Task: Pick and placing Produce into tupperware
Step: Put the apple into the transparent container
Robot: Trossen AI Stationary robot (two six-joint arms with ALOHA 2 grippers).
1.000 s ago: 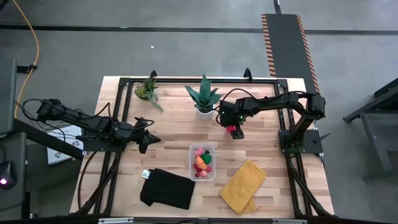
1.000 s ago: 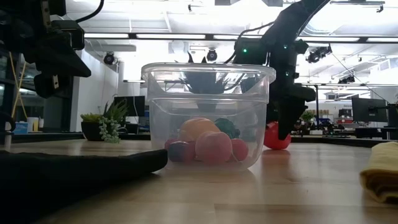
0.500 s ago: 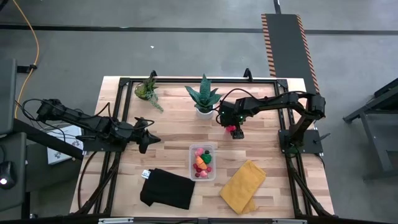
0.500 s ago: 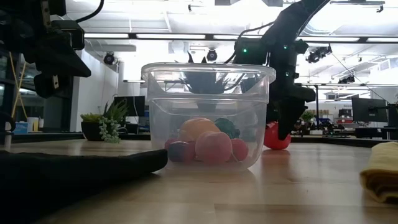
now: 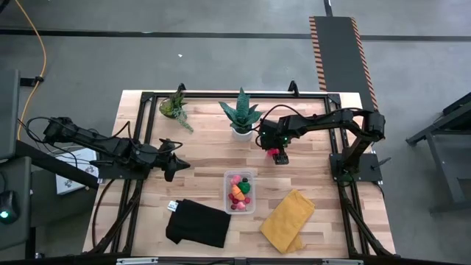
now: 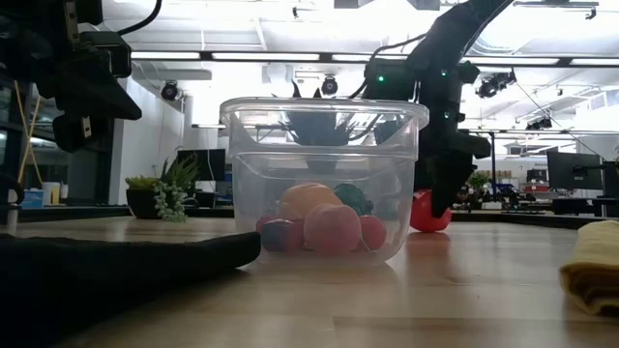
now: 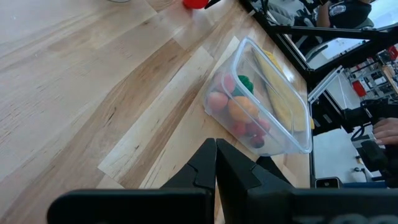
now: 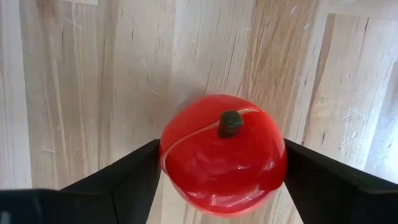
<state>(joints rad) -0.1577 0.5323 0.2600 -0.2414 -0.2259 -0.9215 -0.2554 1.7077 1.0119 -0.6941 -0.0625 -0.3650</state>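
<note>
The clear tupperware [image 5: 240, 191] sits near the front of the counter [image 5: 199, 158] and serves as the anchor here. Nearest the front edge, a black cloth [image 5: 197, 223] lies beside it on one flank and a yellow cloth [image 5: 287, 220] on the other. Inside the tupperware rest several toy produce pieces [image 6: 319, 224]: orange, pink, green and dark red.

Level with the tupperware and well off to its left, the left gripper [image 5: 171, 163] hangs idle above the counter, fingers pressed together on nothing.

Just behind the tupperware and a little to its right, the right gripper [image 5: 278, 155] stands over a red toy apple [image 8: 222, 152] resting on the counter. Its fingers [image 8: 127, 183] are spread to either side of the apple, close against its flanks; whether they already touch it is hard to tell.

The apple looks like a light, hollow plastic toy, glossy and round, so it may squirt out of a pinch that lands off-centre. The widest band, below the dark stem, seems the best place to hold, with moderate squeeze.

Farthest back, two potted plants [image 5: 240, 114] stand along the rear edge.
</note>
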